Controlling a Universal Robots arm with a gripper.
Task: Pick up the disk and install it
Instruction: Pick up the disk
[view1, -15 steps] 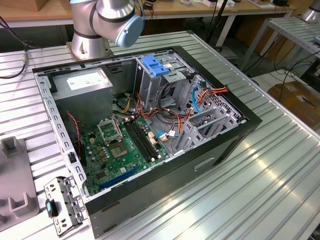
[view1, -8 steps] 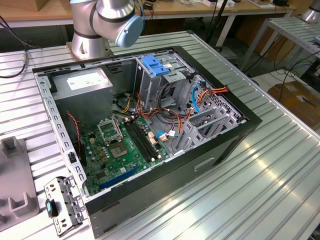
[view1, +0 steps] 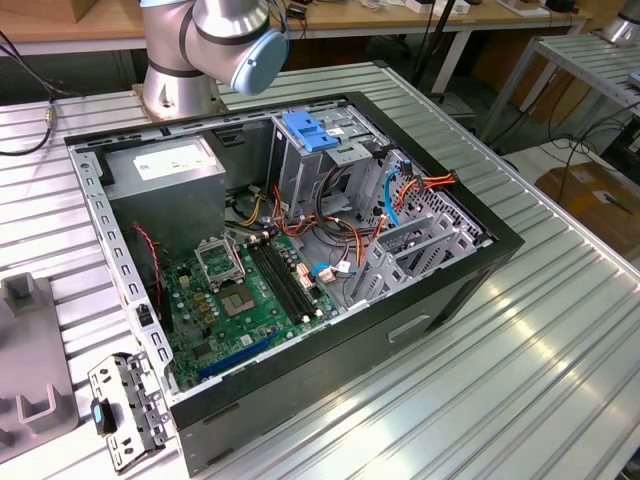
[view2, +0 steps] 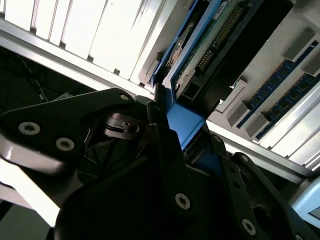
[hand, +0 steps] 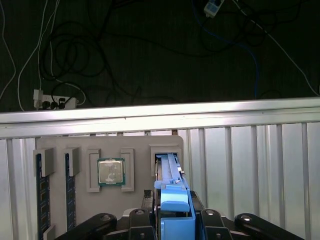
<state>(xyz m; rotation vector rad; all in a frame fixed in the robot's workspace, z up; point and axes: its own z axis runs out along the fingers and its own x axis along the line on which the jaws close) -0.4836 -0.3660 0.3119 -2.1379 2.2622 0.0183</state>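
Disk (hand: 172, 200): standing on edge in its slot in the grey fixture tray (hand: 135, 145), blue carrier end toward the camera. It's seated in the slot, not lifted.

End effector (hand: 173, 200): one finger on each side of the blue carrier end. In the second wrist view the end effector (view2: 185, 120) looks clamped on the carrier, with both fingers against the blue plastic and no gap visible. The disk (view2: 200, 60) shows its green board and connector just past the fingers.

Progress, as a judgement: grasp made, lift not done, install not done. That puts it early in the task.

Counts:
- disk: 1
- end effector: 1, two fingers
- fixture tray: 1, on the table (hand: 250, 165)
- processor chip (hand: 110, 172): 1, in its tray pocket beside the disk slot
- memory sticks: 2, first (hand: 41, 200) and second (hand: 70, 192), on edge in their own slots on the far side of the chip from the disk

Exterior view: 1 open computer case (view1: 300, 380) lying on the ribbed table, with 1 motherboard (view1: 240, 300) and 1 tall grey drive cage (view1: 300, 180) topped by a blue latch plate (view1: 308, 132). Which bay takes the disk can't be told from here.
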